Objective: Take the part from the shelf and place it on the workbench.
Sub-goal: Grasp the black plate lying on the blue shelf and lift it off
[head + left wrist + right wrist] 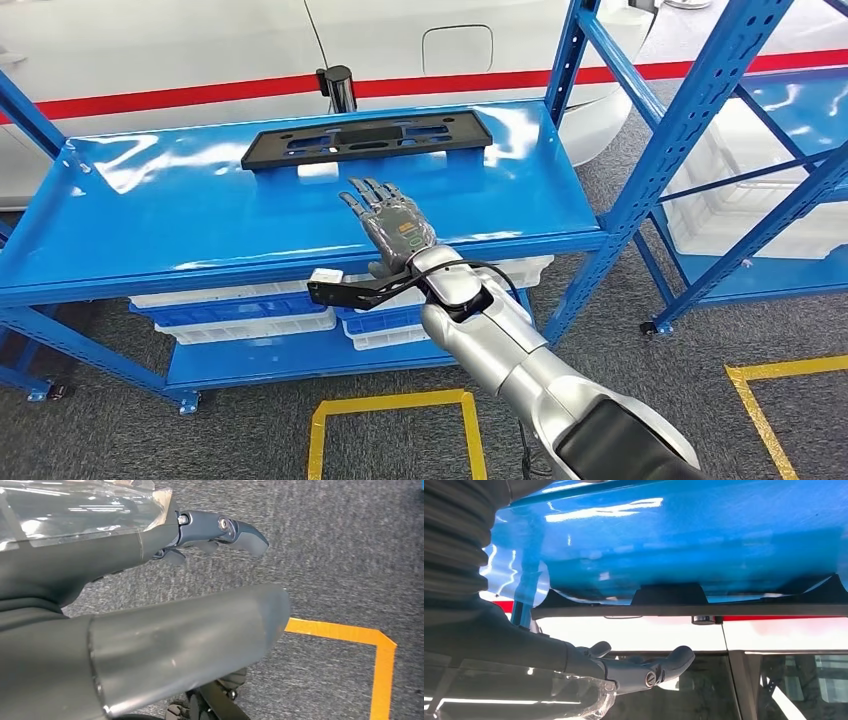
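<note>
The part (367, 139), a flat black perforated plate, lies in the upper middle of the head view, on the top deck of the blue shelf (150, 215) near its far edge. The right hand (390, 222) hovers over the deck just below it in the frame, fingers spread and stretched toward the plate, holding nothing and not touching it. In the right wrist view the same plate (684, 602) runs as a dark bar across the middle of the frame, just past the extended fingers (674, 661). The left hand (220, 535) hangs over grey carpet with its fingers loosely apart and nothing in it.

The plate looks thin and stands raised on feet on a glossy surface, so I judge the main risk is that fingertips skid over its near edge and push it back rather than getting under it. It sits near the rear lip, so a push could drive it off the back, toward the white car body (200, 50) behind. A one-handed grip away from the middle of so long a piece could also let it tip and slip.

A black post (340, 88) stands just behind the plate at the upper centre. Blue uprights (690, 120) rise at the right of the frame and could catch the long plate when it is carried out. White bins (240, 318) sit on the lower tier, and yellow floor tape (390, 405) marks the bottom of the frame.
</note>
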Motion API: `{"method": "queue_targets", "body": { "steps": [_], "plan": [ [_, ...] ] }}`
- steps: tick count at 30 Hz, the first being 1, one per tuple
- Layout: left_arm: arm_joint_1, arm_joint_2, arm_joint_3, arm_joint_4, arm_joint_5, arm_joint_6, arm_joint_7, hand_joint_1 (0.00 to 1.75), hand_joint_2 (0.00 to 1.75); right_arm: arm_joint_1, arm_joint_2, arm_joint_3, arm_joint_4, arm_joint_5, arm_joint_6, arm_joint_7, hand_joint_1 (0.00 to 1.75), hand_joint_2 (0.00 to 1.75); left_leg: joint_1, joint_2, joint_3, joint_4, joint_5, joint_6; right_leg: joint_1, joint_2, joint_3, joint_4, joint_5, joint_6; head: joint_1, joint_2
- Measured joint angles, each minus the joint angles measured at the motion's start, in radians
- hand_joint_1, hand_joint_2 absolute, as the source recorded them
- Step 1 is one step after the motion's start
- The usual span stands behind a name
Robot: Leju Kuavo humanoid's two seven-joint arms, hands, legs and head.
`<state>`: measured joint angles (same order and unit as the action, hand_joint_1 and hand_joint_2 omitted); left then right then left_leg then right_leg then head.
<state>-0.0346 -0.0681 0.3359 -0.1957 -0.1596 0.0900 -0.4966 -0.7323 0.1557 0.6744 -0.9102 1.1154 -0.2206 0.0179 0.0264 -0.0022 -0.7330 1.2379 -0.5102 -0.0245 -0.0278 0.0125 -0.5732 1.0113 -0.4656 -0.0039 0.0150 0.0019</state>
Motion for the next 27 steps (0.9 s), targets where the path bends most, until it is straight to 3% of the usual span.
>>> {"method": "queue_targets", "body": {
  "steps": [1, 3, 5, 8, 10, 12, 13, 14, 15, 17, 19, 21, 24, 25, 27],
  "plan": [
    [0.000, 0.000, 0.000, 0.000, 0.000, -0.001, 0.000, 0.00, 0.00, 0.000, 0.001, 0.000, 0.000, -0.001, 0.000, 0.000, 0.00, 1.75, 0.002, 0.000, 0.027, -0.069, 0.045, 0.000, -0.001, 0.002, 0.008, 0.000, -0.006, 0.004, 0.000, 0.000],
    [-0.001, 0.001, 0.001, 0.000, 0.000, -0.001, 0.000, 0.00, 0.00, -0.003, 0.002, 0.000, 0.000, -0.002, 0.000, 0.000, 0.00, 1.75, 0.000, -0.001, 0.083, -0.188, 0.093, 0.004, 0.001, 0.004, 0.017, 0.000, -0.016, 0.015, 0.000, 0.000],
    [-0.002, 0.001, 0.002, 0.000, 0.000, -0.001, -0.001, 0.00, 0.00, -0.004, 0.004, 0.000, 0.000, -0.002, 0.000, -0.001, 0.00, 1.75, -0.007, -0.002, 0.103, -0.221, 0.088, 0.012, 0.005, 0.005, 0.019, -0.003, -0.022, 0.027, 0.000, 0.000],
    [-0.001, 0.000, 0.003, 0.000, -0.002, -0.003, 0.000, 0.00, 0.00, -0.006, 0.007, 0.000, 0.000, -0.002, 0.000, -0.001, 0.00, 1.75, -0.011, -0.002, 0.118, -0.233, 0.084, 0.036, 0.006, 0.002, 0.019, 0.002, -0.034, 0.045, 0.000, 0.000],
    [-0.002, 0.000, 0.003, 0.000, -0.006, -0.007, 0.001, 0.00, 0.00, -0.009, 0.007, -0.001, 0.000, -0.002, 0.000, 0.000, 0.00, 1.75, -0.011, 0.000, 0.133, -0.243, 0.082, 0.051, 0.007, -0.002, -0.023, 0.083, -0.065, 0.043, 0.000, 0.000],
    [-0.003, 0.001, 0.003, 0.000, -0.010, -0.011, 0.003, 0.00, 0.00, -0.007, 0.004, -0.001, 0.003, -0.002, -0.002, 0.001, 0.00, 1.75, -0.015, 0.000, 0.142, -0.244, 0.074, 0.062, 0.009, -0.003, -0.107, 0.222, -0.103, 0.036, 0.001, 0.000],
    [-0.002, 0.001, 0.003, 0.000, -0.010, -0.012, 0.005, 0.00, 0.00, -0.004, 0.002, -0.001, 0.005, -0.002, -0.003, 0.001, 0.00, 1.75, -0.017, -0.001, 0.147, -0.244, 0.069, 0.065, 0.010, -0.003, -0.143, 0.271, -0.109, 0.037, 0.001, 0.000],
    [-0.002, 0.001, 0.003, 0.000, -0.011, -0.014, 0.007, 0.00, 0.00, -0.001, 0.000, -0.001, 0.007, -0.002, -0.005, 0.001, 0.00, 1.75, -0.019, -0.002, 0.153, -0.243, 0.064, 0.066, 0.011, -0.003, -0.162, 0.282, -0.099, 0.041, 0.001, 0.000],
    [-0.001, 0.000, 0.004, 0.000, -0.011, -0.014, 0.009, 0.00, 0.00, 0.001, -0.002, -0.001, 0.007, -0.001, -0.007, 0.001, 0.00, 1.75, -0.021, -0.004, 0.160, -0.243, 0.058, 0.066, 0.012, -0.003, -0.160, 0.254, -0.073, 0.048, 0.001, 0.000],
    [0.000, -0.001, 0.004, 0.000, -0.011, -0.014, 0.010, 0.00, 0.00, 0.001, -0.003, -0.001, 0.008, 0.001, -0.010, 0.001, 0.00, 1.75, -0.025, -0.006, 0.176, -0.242, 0.044, 0.061, 0.015, -0.005, -0.110, 0.116, 0.003, 0.056, 0.001, 0.000],
    [-0.001, -0.002, 0.005, 0.000, -0.011, -0.014, 0.011, 0.00, 0.00, 0.001, -0.003, -0.001, 0.008, 0.003, -0.012, 0.001, 0.00, 1.75, -0.030, -0.007, 0.186, -0.240, 0.030, 0.053, 0.019, -0.008, -0.066, 0.016, 0.048, 0.045, 0.001, 0.000],
    [-0.001, -0.002, 0.006, 0.000, -0.012, -0.014, 0.011, 0.00, 0.00, 0.000, -0.002, -0.001, 0.009, 0.004, -0.013, 0.001, 0.00, 1.75, -0.029, -0.007, 0.190, -0.239, 0.020, 0.043, 0.022, -0.007, -0.056, 0.000, 0.051, 0.026, 0.000, 0.000],
    [-0.002, 0.000, 0.007, 0.000, -0.012, -0.014, 0.011, 0.00, 0.00, -0.002, 0.000, -0.001, 0.008, 0.006, -0.015, 0.001, 0.00, 1.75, -0.021, -0.003, 0.182, -0.213, -0.001, 0.025, 0.014, -0.004, -0.041, -0.009, 0.046, 0.004, 0.000, 0.000],
    [-0.003, 0.000, 0.008, -0.001, -0.013, -0.014, 0.011, 0.00, 0.00, -0.003, 0.002, -0.001, 0.008, 0.008, -0.016, 0.001, 0.00, 1.75, -0.018, -0.003, 0.162, -0.171, -0.019, 0.019, 0.010, -0.004, -0.033, -0.013, 0.043, -0.003, -0.001, 0.000],
    [-0.002, -0.001, 0.008, 0.000, -0.014, -0.013, 0.011, 0.00, 0.00, -0.003, 0.004, -0.001, 0.008, 0.010, -0.017, 0.002, 0.00, 1.75, -0.013, -0.002, 0.085, -0.041, -0.064, 0.008, 0.010, -0.004, -0.023, -0.013, 0.034, -0.012, -0.002, 0.000]
  ]
}}
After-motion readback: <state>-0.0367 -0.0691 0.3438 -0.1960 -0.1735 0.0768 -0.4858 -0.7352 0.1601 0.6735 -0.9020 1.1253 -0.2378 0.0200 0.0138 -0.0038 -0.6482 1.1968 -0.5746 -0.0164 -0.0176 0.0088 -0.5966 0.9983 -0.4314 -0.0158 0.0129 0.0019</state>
